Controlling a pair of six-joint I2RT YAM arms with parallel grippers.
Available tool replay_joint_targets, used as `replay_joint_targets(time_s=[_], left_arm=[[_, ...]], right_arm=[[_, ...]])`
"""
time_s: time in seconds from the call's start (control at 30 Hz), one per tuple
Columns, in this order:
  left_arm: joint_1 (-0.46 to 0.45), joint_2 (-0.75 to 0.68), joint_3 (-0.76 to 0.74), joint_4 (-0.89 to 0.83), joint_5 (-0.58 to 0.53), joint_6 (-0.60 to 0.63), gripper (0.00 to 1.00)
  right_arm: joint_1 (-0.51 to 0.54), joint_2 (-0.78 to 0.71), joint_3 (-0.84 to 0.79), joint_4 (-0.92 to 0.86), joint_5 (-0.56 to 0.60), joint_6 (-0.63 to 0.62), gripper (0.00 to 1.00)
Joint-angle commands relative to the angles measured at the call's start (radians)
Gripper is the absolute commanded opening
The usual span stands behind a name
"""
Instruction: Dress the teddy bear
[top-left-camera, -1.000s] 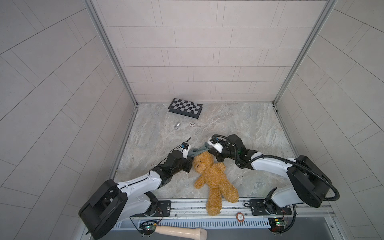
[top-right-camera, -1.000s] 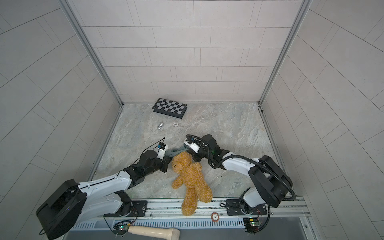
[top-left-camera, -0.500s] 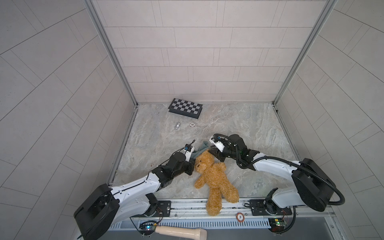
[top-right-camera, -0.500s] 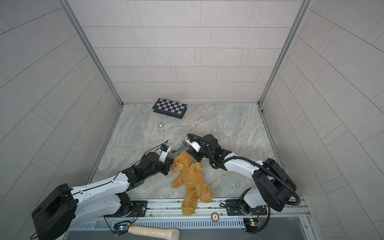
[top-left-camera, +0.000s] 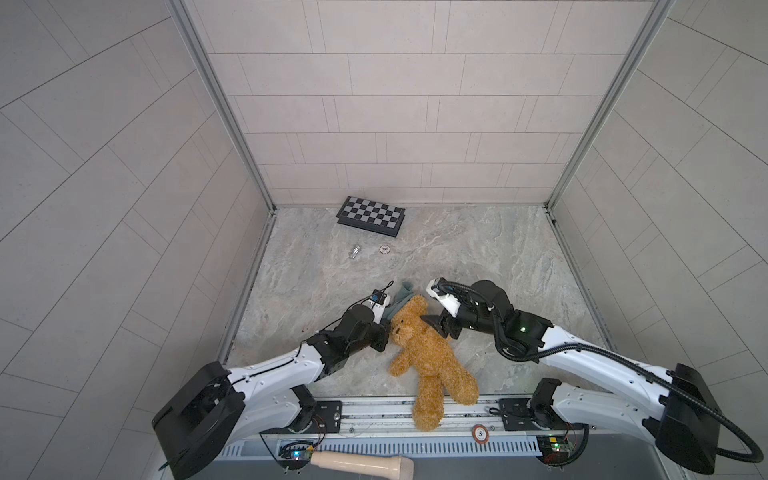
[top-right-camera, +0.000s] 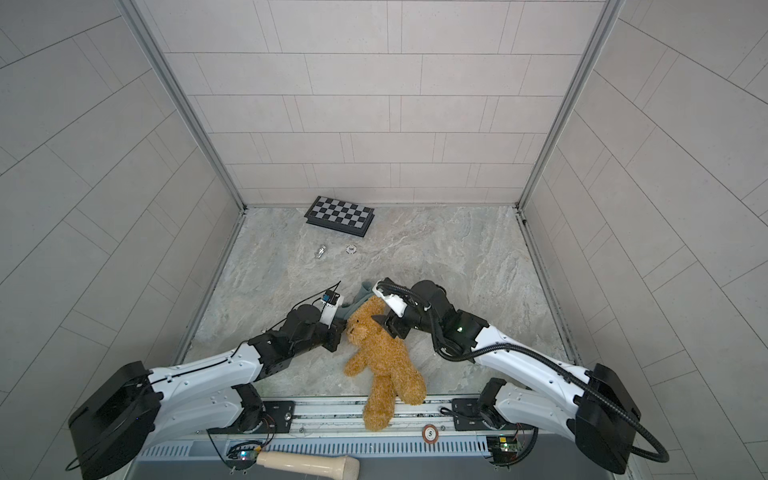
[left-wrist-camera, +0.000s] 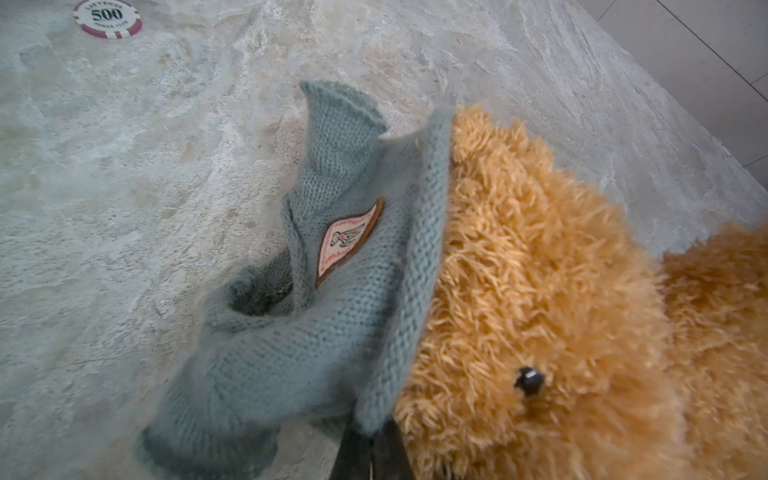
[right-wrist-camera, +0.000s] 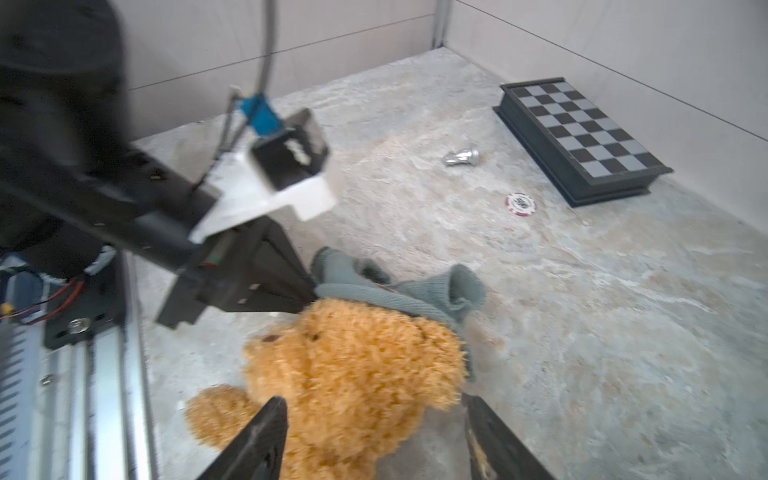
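The teddy bear lies on its back on the marble table, head toward the back wall and legs hanging over the front rail. A grey-green knit sweater is bunched against the top of its head, with the hem stretched along the head's side. My left gripper is shut on that hem beside the bear's face. My right gripper is open, one finger on each side of the bear's head, and it holds nothing.
A folded chessboard lies by the back wall. In front of it lie a silver chess piece and a poker chip. Another chip sits on the front rail, and a pale wooden handle lies below it.
My right gripper has opened and drawn back from the sweater to the bear's head. My left gripper has stayed shut on the sweater and shifted slightly toward the bear.
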Motion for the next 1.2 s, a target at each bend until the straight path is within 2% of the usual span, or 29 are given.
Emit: replay_joint_targets(time_s=[0.0,0.17,0.33,0.5,0.63,0.7,0.93,1.17], left_arm=[[-0.008,-0.017,0.023,-0.009,0.023,0.022,0.00],[-0.007,-0.008,0.016,0.022,0.039,0.011,0.00],[-0.007,-0.005,0.006,0.056,0.071,0.002,0.00],[-0.007,0.013,0.013,0.059,0.089,0.006,0.00],[-0.007,0.016,0.021,0.046,0.091,0.008,0.00],[-0.008,0.012,0.026,0.032,0.092,0.010,0.00],[-0.008,0.015,0.024,-0.003,0.081,0.010,0.00],[-0.009,0.049,0.054,-0.018,0.096,0.006,0.00]], right_arm=[[0.095,-0.039,0.010,-0.119,0.113,0.087,0.70],[0.191,0.024,-0.021,-0.049,0.246,0.183,0.70],[0.194,0.151,-0.015,0.068,0.311,0.195,0.70],[0.193,0.276,0.002,0.103,0.366,0.201,0.70],[0.178,0.320,-0.020,0.148,0.362,0.206,0.68],[0.166,0.342,-0.031,0.174,0.345,0.207,0.62],[0.107,0.411,-0.073,0.257,0.295,0.215,0.30],[0.101,0.458,-0.071,0.265,0.279,0.200,0.14]])
